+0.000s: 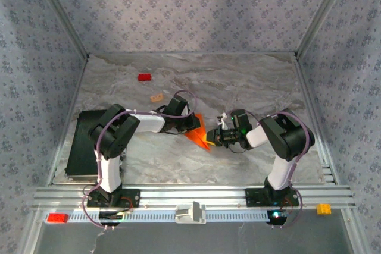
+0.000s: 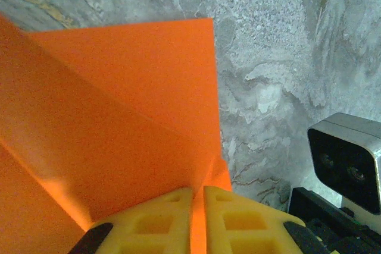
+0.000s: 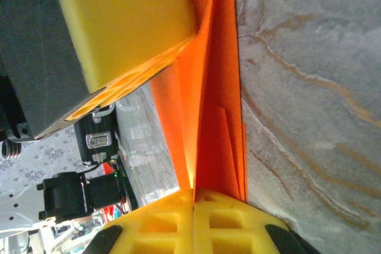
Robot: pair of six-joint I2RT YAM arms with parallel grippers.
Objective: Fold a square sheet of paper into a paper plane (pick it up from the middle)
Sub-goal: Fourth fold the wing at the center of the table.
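So the orange paper (image 1: 198, 132), creased into a pointy wedge, is mid-frame over the marble table (image 1: 238, 81). The left gripper (image 1: 191, 124) is slightly open around it from the left and the right gripper (image 1: 213, 137) is clamped on from the right. Both arms are bent low, reaching inward.

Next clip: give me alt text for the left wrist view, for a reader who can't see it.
The left gripper, its yellow fingers at the bottom edge, is slightly open around a thin edge of folded orange paper, which spreads up and left with a visible crease. Grey marbled table shows to the right, with a silver-cased camera module at lower right.
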